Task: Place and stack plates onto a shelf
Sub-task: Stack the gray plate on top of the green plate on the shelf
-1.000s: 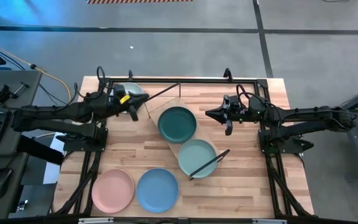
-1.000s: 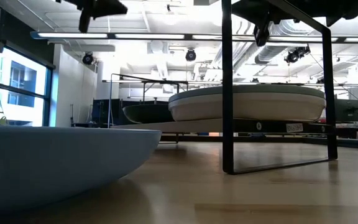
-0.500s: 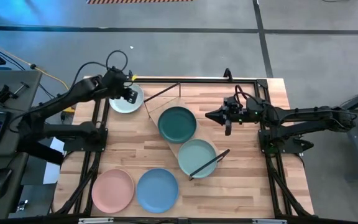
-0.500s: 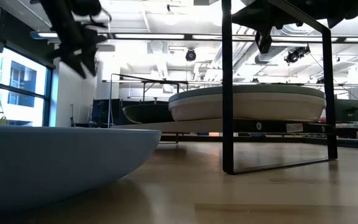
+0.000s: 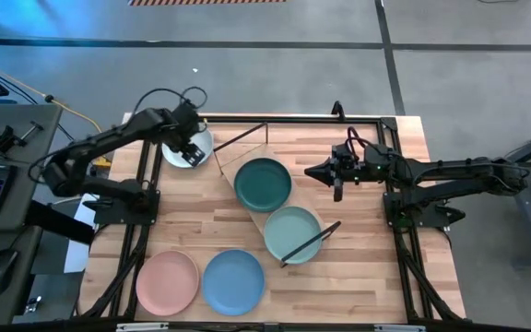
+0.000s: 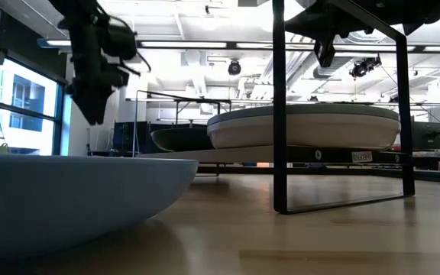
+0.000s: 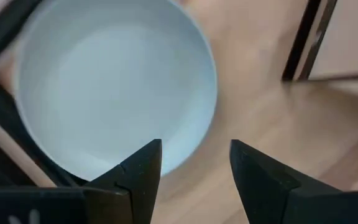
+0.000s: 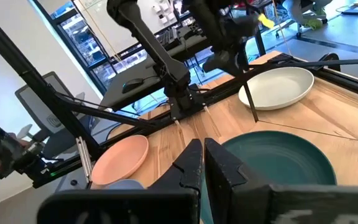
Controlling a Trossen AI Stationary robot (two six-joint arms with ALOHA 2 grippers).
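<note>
The left gripper [image 7: 191, 177] hung over the white plate [image 5: 186, 148], fingers spread with a clear gap and nothing between them, aimed at the plate's rim on the side nearest the shelf [image 5: 264, 157]. That plate sat at the back left corner of the tabletop [image 5: 358, 267], just beside the shelf's far end.

The risk, as I judged it, lay in that shallow rim: a finger landing on top of the lip rather than under it could tip or skate the plate toward the black table frame [image 5: 275, 119] close behind it. The shelf's dark frame rod [image 7: 304, 37] stood near on the other side, so a wide swing after the lift could clip it.

On the shelf, the dark teal plate [image 5: 263, 183] took the end nearer the white plate and the sage green plate [image 5: 292, 231] the other end, so any newcomer had to stack, and an off-centre drop might slide. The pink plate [image 5: 167, 280] and light blue plate [image 5: 233, 281] waited at the front edge, the pink well apart from the shelf and the blue close to it, with a little bare wood between.

The right gripper [image 8: 202, 163] waited just beside the shelf, off the teal plate's side, fingers nearly together and empty. That crowded the shelf's right flank.
</note>
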